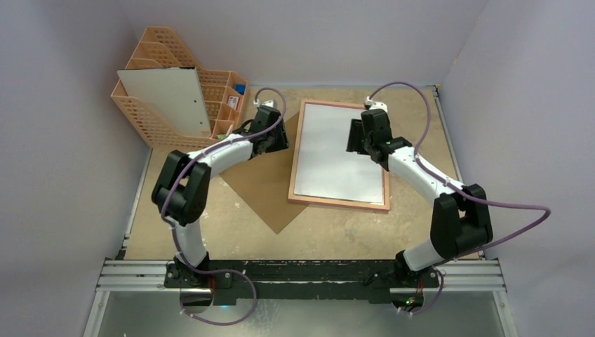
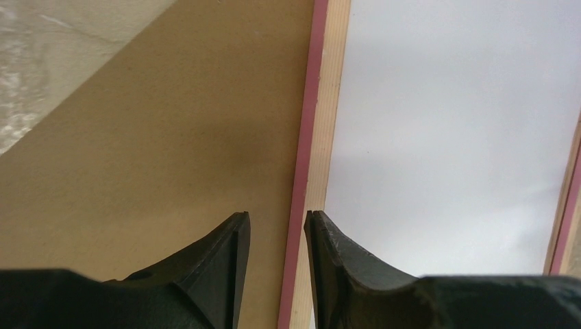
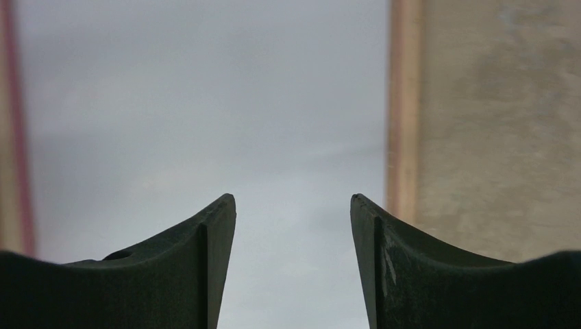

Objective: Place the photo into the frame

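The frame (image 1: 337,203) lies flat on the table, its peach back up. The photo (image 1: 337,158) lies inside it, white back up. My left gripper (image 1: 278,140) is at the frame's left rail. In the left wrist view the left gripper (image 2: 277,216) is open and its jaws straddle the rail (image 2: 318,103), with a gap beside the left finger; the photo (image 2: 452,137) is on the right. My right gripper (image 1: 356,136) is over the photo's right part. In the right wrist view the right gripper (image 3: 293,199) is open and empty above the photo (image 3: 205,103), the frame's right rail (image 3: 404,103) beside it.
A brown backing board (image 1: 263,189) lies partly under the frame's left side; it also shows in the left wrist view (image 2: 171,137). An orange mesh file rack (image 1: 151,125) holding a white board (image 1: 172,98) stands at the back left. Walls stand at the left, back and right.
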You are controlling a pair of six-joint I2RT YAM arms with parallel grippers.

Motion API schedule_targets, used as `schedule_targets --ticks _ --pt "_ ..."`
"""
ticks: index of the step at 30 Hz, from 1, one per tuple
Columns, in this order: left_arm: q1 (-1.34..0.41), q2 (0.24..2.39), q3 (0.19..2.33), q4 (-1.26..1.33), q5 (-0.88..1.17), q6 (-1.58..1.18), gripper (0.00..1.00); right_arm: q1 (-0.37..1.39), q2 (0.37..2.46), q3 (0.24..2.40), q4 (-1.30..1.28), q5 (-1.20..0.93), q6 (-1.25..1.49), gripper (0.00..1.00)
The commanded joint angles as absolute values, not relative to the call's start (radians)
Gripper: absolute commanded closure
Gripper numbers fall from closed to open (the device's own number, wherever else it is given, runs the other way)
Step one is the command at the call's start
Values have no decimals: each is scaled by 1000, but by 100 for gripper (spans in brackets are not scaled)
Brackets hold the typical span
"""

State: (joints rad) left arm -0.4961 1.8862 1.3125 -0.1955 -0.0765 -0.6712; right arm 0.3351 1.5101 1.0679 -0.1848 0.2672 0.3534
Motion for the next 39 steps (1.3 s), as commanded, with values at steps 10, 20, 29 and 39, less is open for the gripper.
schedule_targets --ticks 10,20,29,39 --pt "-488 1499 900 -181 -245 -756 61 705 1779 1288 105 -33 711 49" --pt "-488 1449 716 -112 -220 -766 61 770 2029 1455 -37 -8 745 53" --pt "-488 1487 660 -81 -222 -768 61 710 2040 1440 -121 99 711 52" --pt "-488 1502 643 -79 -221 -776 61 577 2106 1500 -145 183 658 52"
